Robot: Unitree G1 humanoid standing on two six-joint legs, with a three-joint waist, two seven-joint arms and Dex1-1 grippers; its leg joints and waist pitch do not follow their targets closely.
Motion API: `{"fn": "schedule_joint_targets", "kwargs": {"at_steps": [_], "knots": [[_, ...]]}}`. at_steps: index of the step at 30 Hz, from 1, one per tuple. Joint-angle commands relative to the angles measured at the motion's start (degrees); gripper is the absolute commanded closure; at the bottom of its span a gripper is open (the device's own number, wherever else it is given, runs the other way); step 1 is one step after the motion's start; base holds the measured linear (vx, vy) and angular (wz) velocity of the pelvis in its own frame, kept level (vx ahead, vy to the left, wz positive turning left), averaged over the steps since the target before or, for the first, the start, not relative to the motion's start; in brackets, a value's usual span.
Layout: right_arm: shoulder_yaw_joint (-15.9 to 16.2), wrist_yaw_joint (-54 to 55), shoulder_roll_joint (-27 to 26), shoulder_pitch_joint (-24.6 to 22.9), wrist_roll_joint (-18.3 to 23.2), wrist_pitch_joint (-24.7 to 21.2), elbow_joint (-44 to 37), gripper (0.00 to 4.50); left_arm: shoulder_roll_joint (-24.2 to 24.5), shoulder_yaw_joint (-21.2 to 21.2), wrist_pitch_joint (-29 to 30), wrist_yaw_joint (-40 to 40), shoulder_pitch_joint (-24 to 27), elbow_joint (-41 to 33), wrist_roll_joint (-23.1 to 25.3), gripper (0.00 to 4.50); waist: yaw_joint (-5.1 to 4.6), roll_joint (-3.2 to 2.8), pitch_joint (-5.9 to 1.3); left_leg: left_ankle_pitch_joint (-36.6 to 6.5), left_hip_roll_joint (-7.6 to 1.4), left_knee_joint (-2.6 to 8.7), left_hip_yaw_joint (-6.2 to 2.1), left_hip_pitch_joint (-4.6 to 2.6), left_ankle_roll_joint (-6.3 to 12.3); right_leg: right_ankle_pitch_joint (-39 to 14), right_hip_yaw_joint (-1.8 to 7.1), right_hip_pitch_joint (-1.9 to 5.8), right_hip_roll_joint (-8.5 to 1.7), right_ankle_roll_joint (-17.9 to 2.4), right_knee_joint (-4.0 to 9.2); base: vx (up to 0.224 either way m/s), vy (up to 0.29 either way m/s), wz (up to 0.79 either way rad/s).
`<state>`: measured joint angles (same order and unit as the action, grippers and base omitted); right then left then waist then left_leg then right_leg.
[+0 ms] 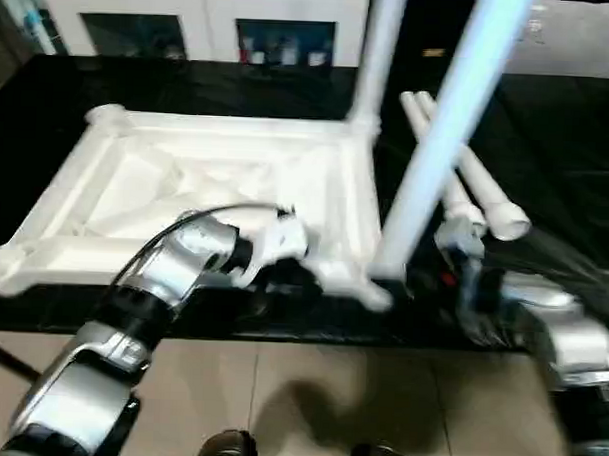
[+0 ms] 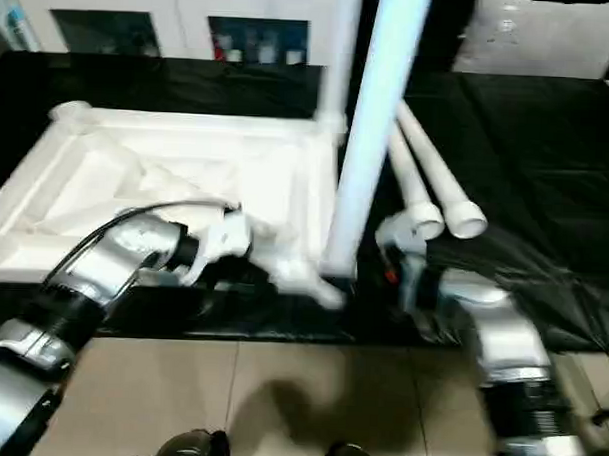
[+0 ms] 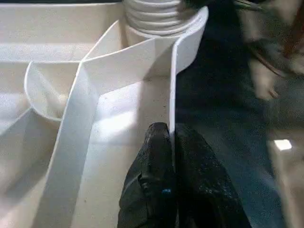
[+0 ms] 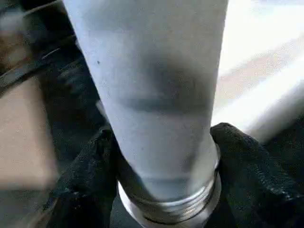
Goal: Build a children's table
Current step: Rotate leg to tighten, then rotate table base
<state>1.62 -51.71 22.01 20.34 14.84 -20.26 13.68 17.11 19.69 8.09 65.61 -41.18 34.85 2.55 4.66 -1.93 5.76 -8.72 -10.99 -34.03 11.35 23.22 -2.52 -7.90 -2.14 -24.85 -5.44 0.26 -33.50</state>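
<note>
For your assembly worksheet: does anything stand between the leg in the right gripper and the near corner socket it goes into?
Nothing visible does. The leg in the right gripper already stands with its foot at the near corner socket.

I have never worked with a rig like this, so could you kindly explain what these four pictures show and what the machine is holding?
It is a humanoid robot with two silver arms, each ending in a gripper of two black fingers. The two wide pictures come from a camera pair on its head, looking down over its forearms. The two close-ups come from cameras on its wrists.

On the black-covered work surface the white table top lies upside down, ribs showing. One leg already stands in the far corner socket, and two spare legs lie beside the top.

The left gripper is shut on the thin edge wall of the table top, steadying it. The right gripper has its fingers on either side of another leg, just above its threaded end, which stands tilted at the near corner socket.
</note>
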Motion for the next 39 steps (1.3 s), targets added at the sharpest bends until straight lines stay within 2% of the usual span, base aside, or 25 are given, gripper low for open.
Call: {"fn": "schedule_joint_targets", "kwargs": {"at_steps": [1, 3, 4, 5, 8, 10, 12, 13, 15, 17, 18, 19, 20, 21, 23, 25, 26, 27, 29, 30, 33, 35, 37, 38, 39], "knots": [[0.4, 7.8, -4.5, 1.1, -0.3, -3.5, -0.1, 1.82, -4.3, -3.6, 5.1, -8.7, -2.6, -1.3, -1.8, 4.50, -0.49, 0.74, -4.16, -18.5, -1.33, 4.62, -1.09, -1.52, 0.60, -25.9, 1.00, 2.86, -2.26, -10.5, 4.31, 0.000, 0.000, 0.00], [-0.1, 13.4, -7.3, 1.8, -1.9, -4.3, 0.6, 1.82, -6.6, -5.2, 8.0, -14.1, -3.8, -0.7, -1.6, 4.50, -1.12, 0.79, -4.18, -19.3, -1.17, 4.71, -1.23, -1.63, 0.30, -26.5, 0.86, 2.74, -2.21, -9.7, 4.64, 0.000, 0.000, 0.00], [-0.1, 13.4, -7.3, 1.8, -1.9, -4.3, 0.6, 1.83, -6.6, -5.2, 8.0, -14.1, -3.8, -0.7, -1.6, 4.50, -1.40, 0.79, -4.09, -19.4, -1.14, 4.69, -1.13, -1.57, 0.26, -26.4, 0.88, 2.60, -2.11, -9.6, 4.71, 0.000, 0.000, 0.00], [-0.8, 19.0, -9.7, 2.5, -3.6, -5.1, 1.6, 1.83, -8.6, -6.3, 9.0, -19.4, -5.1, 0.7, -0.8, 4.50, -1.57, 0.93, -4.16, -19.7, -0.96, 4.54, -1.09, -1.68, 0.59, -27.0, 0.81, 2.58, -2.07, -9.1, 4.98, 0.000, 0.000, 0.00], [-2.0, 24.1, -12.3, 2.9, -4.0, -6.0, 1.8, 1.83, -10.6, -7.1, 8.8, -24.1, -6.4, 2.4, 0.0, 4.50, -1.72, 0.97, -4.14, -17.6, -0.85, 4.54, -0.98, -1.62, 1.47, -26.0, 0.86, 2.49, -1.95, -8.7, 5.22, 0.000, 0.000, 0.00], [-2.5, 26.4, -13.5, 2.5, -4.8, -3.4, 1.4, 1.27, -11.6, -6.5, 5.9, -26.5, -7.2, 4.0, 1.6, 4.50, -1.64, 0.89, -4.26, -16.9, -0.93, 4.56, -0.91, -1.63, 1.81, -24.2, 0.91, 2.46, -1.91, -8.6, 5.23, 0.000, 0.000, 0.00], [-2.6, 26.4, -13.4, 1.9, -5.0, -2.0, 0.7, 1.07, -11.4, -5.6, 4.0, -26.5, -7.2, 4.6, 2.4, 4.50, -1.49, 0.80, -4.46, -15.4, -1.01, 4.57, -0.92, -1.47, 2.51, -19.7, 0.96, 2.80, -1.87, -9.4, 4.83, 0.000, 0.000, 0.00], [-2.7, 26.8, -13.3, 1.6, -5.4, -1.5, 0.2, 1.01, -11.2, -5.4, 2.9, -26.3, -7.1, 4.7, 2.6, 4.50, -1.38, 0.56, -4.48, -15.1, -1.05, 4.52, -0.95, -1.49, 2.72, -18.5, 0.98, 2.79, -1.91, -9.7, 4.68, 0.000, 0.000, 0.00], [-2.7, 27.4, -12.7, 1.0, -6.4, -0.5, -0.8, 0.78, -11.0, -5.1, 1.8, -26.0, -7.1, 4.8, 2.6, 4.50, -1.39, 0.62, -4.63, -13.5, -1.04, 4.40, -0.87, -1.24, 3.71, -14.2, 0.95, 3.13, -1.83, -11.1, 4.11, 0.000, 0.000, 0.00], [-2.9, 28.1, -12.4, 0.7, -6.9, 0.0, -1.4, 0.66, -10.9, -5.0, 1.2, -26.0, -7.2, 5.2, 2.7, 4.50, -1.43, 0.60, -4.72, -12.9, -0.98, 4.28, -0.85, -1.20, 4.13, -13.1, 0.91, 3.24, -1.83, -11.4, 3.97, 0.000, 0.000, 0.00], [-4.2, 28.2, -11.9, -0.3, -6.0, -0.7, -3.8, 0.60, -10.4, -4.5, -2.0, -25.7, -7.4, 6.1, 3.1, 4.50, -1.58, 0.54, -4.92, -10.7, -0.89, 4.12, -0.91, -0.95, 4.78, -9.8, 0.86, 3.51, -1.80, -12.0, 3.67, 0.000, 0.000, 0.00], [-4.3, 28.3, -11.9, -0.4, -6.0, -0.7, -3.9, 0.60, -10.3, -4.5, -2.2, -25.7, -7.4, 6.2, 3.2, 4.50, -1.55, 0.55, -5.12, -9.9, -0.95, 3.91, -0.79, -1.18, 5.24, -7.9, 0.94, 3.36, -1.70, -12.4, 3.48, 0.000, 0.000, 0.00], [-4.8, 28.8, -11.6, -1.5, -5.8, -0.7, -6.0, 0.49, -10.3, -4.6, -4.9, -26.2, -7.9, 8.0, 3.7, 4.50, -1.64, 0.51, -5.27, -7.2, -0.94, 3.73, -0.84, -0.93, 6.47, -3.6, 0.93, 3.58, -1.69, -13.8, 2.87, 0.000, 0.000, 0.00], [-4.9, 29.0, -11.4, -2.1, -5.9, -0.5, -6.8, 0.35, -10.4, -4.7, -5.8, -26.6, -8.2, 8.8, 3.8, 4.50, -1.41, 0.42, -5.48, -4.8, -0.95, 3.44, -0.75, -1.00, 7.65, 0.1, 0.93, 3.54, -1.56, -14.5, 2.46, 0.000, 0.000, 0.00], [-5.1, 29.9, -11.3, -3.8, -6.1, -0.2, -9.6, 0.22, -10.7, -5.5, -8.3, -27.9, -9.4, 11.9, 3.9, 4.50, -1.25, 0.31, -5.34, -3.3, -0.77, 3.23, -0.66, -0.61, 9.17, 2.6, 0.86, 3.50, -1.53, -14.8, 2.28, 0.000, 0.000, 0.00], [-5.3, 30.5, -11.5, -5.1, -6.0, -0.4, -11.7, 0.10, -11.0, -6.0, -10.6, -29.2, -10.7, 14.4, 4.0, 4.06, -1.11, 0.35, -4.99, -5.8, -0.80, 3.42, -0.58, -0.77, 9.12, -1.0, 0.79, 3.31, -1.68, -14.5, 2.83, 0.000, 0.000, 0.00], [-5.4, 31.0, -11.8, -5.5, -6.0, -0.5, -12.3, 0.04, -11.1, -6.1, -11.6, -29.8, -11.2, 15.1, 4.1, 3.95, -1.09, 0.38, -4.84, -8.1, -0.95, 3.64, -0.64, -0.86, 8.29, -4.5, 0.79, 3.32, -1.82, -14.1, 3.18, 0.000, 0.000, 0.00], [-5.6, 31.5, -12.1, -6.3, -6.0, -0.6, -13.3, 0.04, -11.0, -5.8, -12.7, -31.7, -12.0, 16.4, 5.0, 3.95, -1.09, 0.55, -4.79, -9.9, -1.02, 3.80, -0.62, -0.93, 7.43, -7.5, 0.76, 3.31, -1.91, -13.7, 3.55, 0.000, 0.000, 0.00], [-5.6, 31.8, -12.3, -6.8, -5.8, -0.5, -13.9, 0.04, -10.8, -5.3, -13.7, -33.8, -12.9, 17.7, 6.0, 3.95, -1.06, 0.47, -4.53, -12.2, -1.27, 4.04, -0.76, -1.16, 6.12, -11.3, 0.76, 2.96, -1.87, -12.7, 3.86, 0.000, 0.000, 0.00], [-5.6, 31.5, -12.6, -7.1, -5.2, -0.5, -14.3, 0.04, -10.9, -5.6, -13.9, -34.9, -13.3, 18.2, 6.0, 3.95, -1.21, 0.62, -4.39, -13.3, -1.24, 4.24, -0.82, -1.00, 5.39, -13.0, 0.75, 3.02, -1.85, -12.0, 3.90, 0.000, 0.000, 0.00], [-4.6, 32.0, -12.7, -7.5, -5.5, -1.7, -15.6, 0.04, -11.3, -7.5, -14.6, -36.7, -14.4, 19.6, 5.0, 3.95, -1.37, 0.68, -4.18, -14.8, -1.13, 4.46, -0.87, -1.07, 4.21, -16.1, 0.80, 2.85, -1.87, -10.7, 4.25, 0.000, 0.000, 0.00], [-4.2, 31.9, -12.6, -7.4, -5.4, -3.4, -16.2, 0.04, -11.4, -8.6, -14.6, -37.1, -14.5, 19.8, 4.0, 3.95, -1.56, 0.67, -4.21, -14.7, -0.96, 4.41, -0.83, -1.02, 4.08, -16.1, 0.85, 2.88, -1.80, -10.4, 4.31, 0.000, 0.000, 0.00], [-2.9, 30.4, -11.9, -7.6, -5.2, -3.8, -17.2, 0.04, -10.7, -10.5, -13.4, -39.3, -14.2, 19.4, 3.0, 3.95, -1.53, 0.37, -4.32, -14.2, -1.00, 4.38, -0.92, -1.00, 4.10, -14.8, 0.85, 2.85, -1.83, -10.4, 4.21, 0.000, 0.000, 0.00], [-2.2, 29.7, -11.6, -7.7, -5.2, -3.8, -17.6, 0.04, -10.1, -11.2, -13.1, -40.4, -13.9, 19.1, 2.6, 3.95, -1.46, 0.00, -4.27, -14.2, -1.05, 4.37, -0.96, -1.03, 4.08, -13.5, 0.81, 2.86, -1.80, -10.8, 4.10, 0.000, 0.000, 0.00], [-1.5, 29.0, -11.5, -7.8, -5.0, -4.3, -17.9, 0.04, -8.2, -12.7, -10.5, -42.5, -12.6, 17.3, 2.3, 3.95, -1.50, -0.04, -4.28, -13.7, -1.04, 4.34, -1.04, -0.90, 4.20, -11.9, 0.75, 3.02, -1.81, -11.2, 3.84, 0.000, 0.000, 0.00]]}}
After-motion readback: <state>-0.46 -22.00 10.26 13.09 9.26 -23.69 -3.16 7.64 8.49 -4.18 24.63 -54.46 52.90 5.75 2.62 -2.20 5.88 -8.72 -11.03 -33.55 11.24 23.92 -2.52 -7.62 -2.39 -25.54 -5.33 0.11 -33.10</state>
